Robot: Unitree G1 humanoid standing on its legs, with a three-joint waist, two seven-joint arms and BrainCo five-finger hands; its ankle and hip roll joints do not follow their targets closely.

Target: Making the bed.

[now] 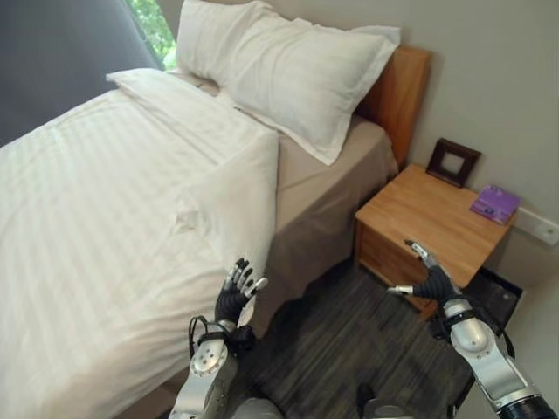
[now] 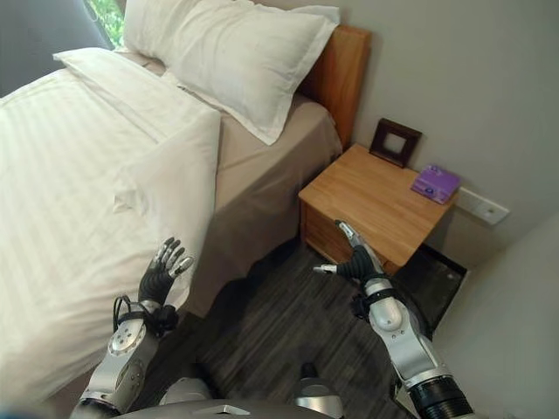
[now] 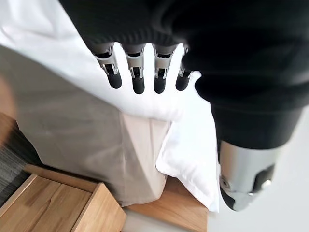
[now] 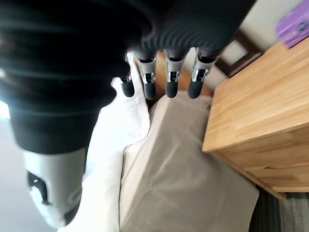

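From the left eye view, one bed (image 1: 332,188) is lying with a single white duvet (image 1: 105,227) spread over most of it, its top folded back, leaving the beige sheet bare near the headboard (image 1: 397,92). Two pillows (image 1: 288,70) are leaning, stacked, against that headboard. The left hand (image 1: 238,292) is hovering at the duvet's hanging edge, fingers straight and spread, holding nothing. The right hand (image 1: 428,279) is hanging in front of the one nightstand (image 1: 428,218) beside the bed, fingers relaxed and empty.

In the right eye view, a dark picture frame (image 2: 395,141) and a purple box (image 2: 436,183) are sitting on the nightstand's tabletop (one of each), away from the bed.

The left wrist view is showing straight fingers (image 3: 137,72) above the duvet's corner.

The right wrist view is showing loose fingers (image 4: 171,79) between bed and nightstand.
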